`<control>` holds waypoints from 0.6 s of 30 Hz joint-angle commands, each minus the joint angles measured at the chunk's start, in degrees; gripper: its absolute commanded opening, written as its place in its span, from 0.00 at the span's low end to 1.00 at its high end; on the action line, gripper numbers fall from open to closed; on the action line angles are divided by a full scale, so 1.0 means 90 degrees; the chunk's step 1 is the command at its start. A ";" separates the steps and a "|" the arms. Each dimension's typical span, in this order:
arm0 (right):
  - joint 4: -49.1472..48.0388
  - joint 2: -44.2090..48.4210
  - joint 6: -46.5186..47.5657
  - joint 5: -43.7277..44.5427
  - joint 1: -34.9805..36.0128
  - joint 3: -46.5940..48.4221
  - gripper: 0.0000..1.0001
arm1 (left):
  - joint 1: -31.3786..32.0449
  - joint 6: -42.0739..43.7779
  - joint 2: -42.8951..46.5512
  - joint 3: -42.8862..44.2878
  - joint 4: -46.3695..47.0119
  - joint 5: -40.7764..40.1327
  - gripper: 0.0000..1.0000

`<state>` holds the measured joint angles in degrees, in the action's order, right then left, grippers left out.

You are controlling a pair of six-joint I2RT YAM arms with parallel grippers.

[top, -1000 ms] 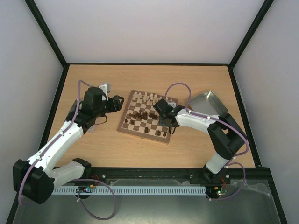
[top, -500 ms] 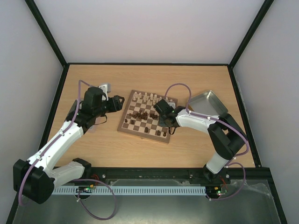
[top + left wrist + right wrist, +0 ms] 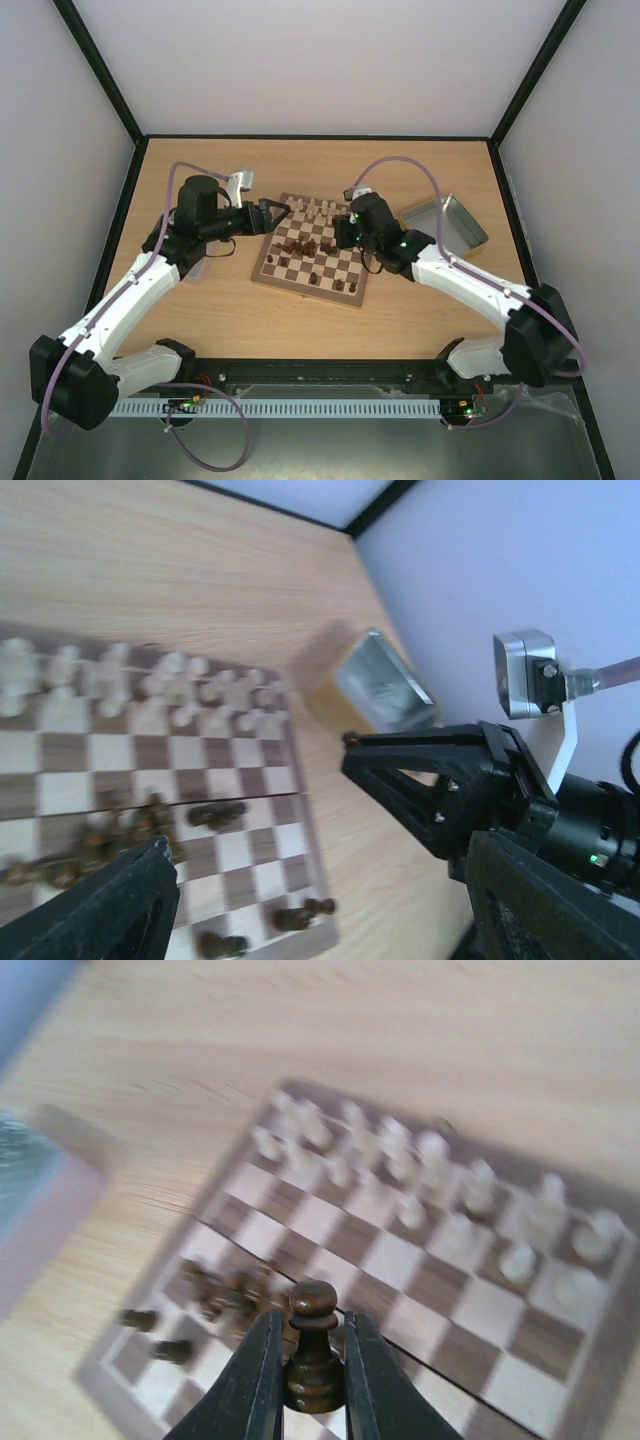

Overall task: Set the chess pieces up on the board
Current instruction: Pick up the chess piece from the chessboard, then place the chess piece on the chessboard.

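Chess setup in progress: my right fingers [image 3: 260, 1385] are pinched narrow on a dark pawn [image 3: 313, 1355]. I hold it upright by its lower body above the right half of the board [image 3: 305, 293]. The cream pieces [image 3: 315, 210] stand in two rows along the far edge. Most dark pieces [image 3: 300, 245] are bunched in the middle ranks, with a few nearer the front rim. My left fingers [image 3: 440, 790] stand wide and empty at the board's far left corner, their tips over the board. A metal tray [image 3: 455, 220] lies to the right, apart from the board.

As I judge it, this pawn belongs in the dark side's near rows. I should carry it high enough over the cluster not to clip a head, then settle it flat in the middle of a free square. I should part my fingers only once the base rests. Letting go early, or with the pawn tilted, would likely topple it into its neighbours.
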<state>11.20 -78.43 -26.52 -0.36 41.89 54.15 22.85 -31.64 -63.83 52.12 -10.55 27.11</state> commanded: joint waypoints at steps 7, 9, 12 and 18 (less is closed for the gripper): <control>-0.2423 0.1521 0.2103 -0.2668 -0.0034 -0.0666 0.11 | 0.0077 -0.1269 -0.0138 0.0382 0.1664 0.2436 0.99; -0.2418 0.1570 0.2307 -0.3137 -0.0032 -0.0611 0.11 | 0.0146 -0.1331 -0.0161 0.0460 0.1726 0.2483 0.99; -0.2438 0.1626 0.2507 -0.3607 -0.0026 -0.0584 0.11 | 0.0244 -0.1433 -0.0223 0.0563 0.1719 0.2503 0.99; -0.2417 0.1693 0.2811 -0.3833 -0.0031 -0.0563 0.11 | 0.0271 -0.1729 -0.0644 0.0822 0.1031 0.2609 0.73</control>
<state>-8.12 -64.71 -4.95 -31.22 41.85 49.10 25.08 -45.10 -66.96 56.51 1.98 48.10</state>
